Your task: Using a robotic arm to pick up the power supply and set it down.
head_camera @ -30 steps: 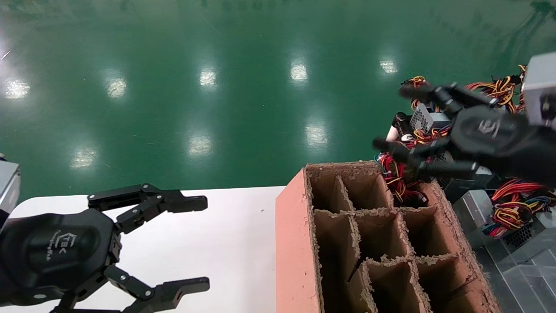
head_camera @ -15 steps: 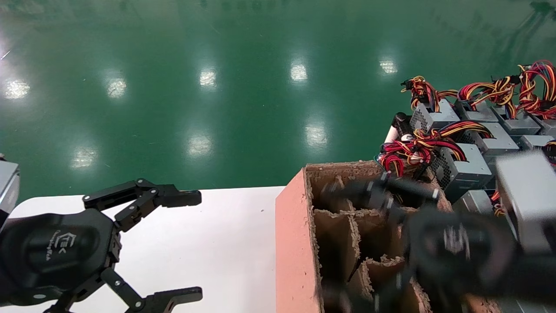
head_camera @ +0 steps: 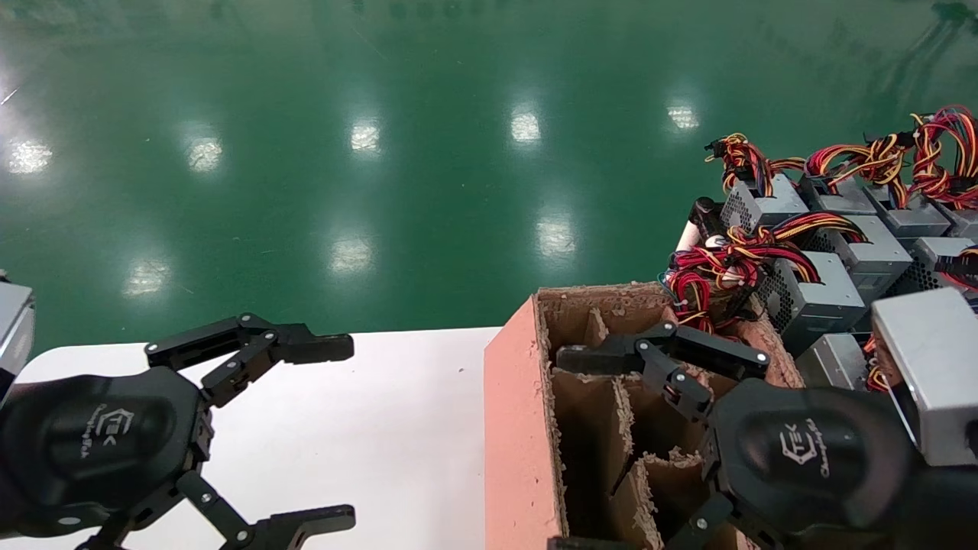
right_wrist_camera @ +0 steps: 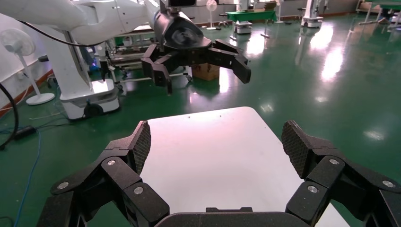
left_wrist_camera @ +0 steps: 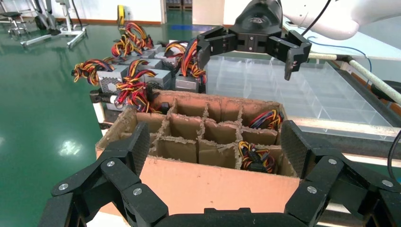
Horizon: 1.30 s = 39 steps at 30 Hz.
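The green floor (head_camera: 382,153) is stretching out beyond everything else. A white table (head_camera: 397,428) is lying against the left side of a brown cardboard box (head_camera: 519,428), which is divided into compartments by ragged cardboard partitions. Beyond the box's far right corner, a cluster of grey power supplies is sitting in rows with red, yellow and black wire bundles. The nearest power supply (head_camera: 814,294) is resting just past that corner of the box, its wires spilling toward the box's rim. The right gripper (head_camera: 569,451) is hanging over the box's compartments with its jaws spread wide and gripping nothing; the power supply is lying outside the jaws, beyond them and to the right, clearly apart. The left gripper (head_camera: 336,435) is hovering over the table, left of the box, its jaws also wide apart and empty
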Tool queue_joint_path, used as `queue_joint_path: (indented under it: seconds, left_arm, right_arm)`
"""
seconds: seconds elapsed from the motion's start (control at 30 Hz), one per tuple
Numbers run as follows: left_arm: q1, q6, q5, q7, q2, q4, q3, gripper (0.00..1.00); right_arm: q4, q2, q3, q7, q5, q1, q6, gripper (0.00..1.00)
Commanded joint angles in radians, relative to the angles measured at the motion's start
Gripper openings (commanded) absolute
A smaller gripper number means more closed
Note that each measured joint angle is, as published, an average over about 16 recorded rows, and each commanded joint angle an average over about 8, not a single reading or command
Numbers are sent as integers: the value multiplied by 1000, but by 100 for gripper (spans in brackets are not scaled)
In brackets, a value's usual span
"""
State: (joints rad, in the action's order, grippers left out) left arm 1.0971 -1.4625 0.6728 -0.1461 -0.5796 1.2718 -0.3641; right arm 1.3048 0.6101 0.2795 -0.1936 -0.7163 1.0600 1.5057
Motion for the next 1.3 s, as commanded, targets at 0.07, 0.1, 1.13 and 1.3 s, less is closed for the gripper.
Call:
queue_joint_path:
  seconds: [0.07,0.1,1.13,1.3]
  left_arm:
    - [0,0,0,0,0,0,0,100]
    - [0,0,0,0,0,0,0,100]
    - [0,0,0,0,0,0,0,100]
    - [0,0,0,0,0,0,0,100]
  right_arm:
    - [-6,0,0,2,-4,4,-3,100]
    - [-7,0,0,2,-5,5,-3,100]
    - [-21,1,0,6,-14,14,-10,100]
    - [-22,1,0,6,-14,15,-11,100]
